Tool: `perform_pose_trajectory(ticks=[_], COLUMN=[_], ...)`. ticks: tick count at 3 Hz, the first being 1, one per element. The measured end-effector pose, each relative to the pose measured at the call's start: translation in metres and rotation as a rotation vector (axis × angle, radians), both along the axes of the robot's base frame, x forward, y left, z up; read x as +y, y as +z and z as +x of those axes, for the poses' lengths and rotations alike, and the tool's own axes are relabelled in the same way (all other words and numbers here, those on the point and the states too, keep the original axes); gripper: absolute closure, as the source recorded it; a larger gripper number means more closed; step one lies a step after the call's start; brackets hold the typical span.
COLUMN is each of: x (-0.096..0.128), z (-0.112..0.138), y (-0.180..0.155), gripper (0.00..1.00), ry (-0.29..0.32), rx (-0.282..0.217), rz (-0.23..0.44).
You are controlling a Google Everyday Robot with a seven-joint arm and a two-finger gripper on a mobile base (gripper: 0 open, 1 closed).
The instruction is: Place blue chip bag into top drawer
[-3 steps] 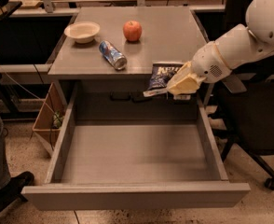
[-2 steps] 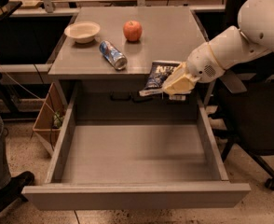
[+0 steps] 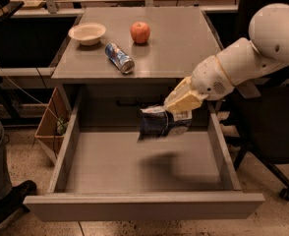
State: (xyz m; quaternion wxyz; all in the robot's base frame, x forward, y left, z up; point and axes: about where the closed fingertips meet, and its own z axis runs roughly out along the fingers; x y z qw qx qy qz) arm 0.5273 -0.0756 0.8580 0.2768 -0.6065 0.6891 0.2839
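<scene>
Crinkly navy foil chip bag (image 3: pixel 159 123) pinched in tan fingers (image 3: pixel 182 102), above smooth grey open drawer (image 3: pixel 134 206)

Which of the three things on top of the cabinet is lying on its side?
The blue-and-silver soda can; the bowl and apple sit upright. The gripper is over the top drawer, blue chip bag at its tip.

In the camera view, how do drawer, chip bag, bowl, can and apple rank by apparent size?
1. Drawer.
2. Chip bag, held by the gripper over the drawer; it is nearer the camera, which may flatter it.
3. Bowl.
4. Can and apple: look alike, no ranking.
</scene>
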Motion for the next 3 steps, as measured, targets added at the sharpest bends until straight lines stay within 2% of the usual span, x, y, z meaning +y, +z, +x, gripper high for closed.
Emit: perform_pose_trajectory(ticks=[1,2,3], x=[0.009,0.015,0.034], z=[-0.009,-0.005,0.015], y=[-0.015,-0.037,-0.057], gripper=[1.0,1.0,1.0], ry=[0.018,0.017,0.027], rx=[0.028,0.04,0.016], rz=[0.023,0.042,0.1])
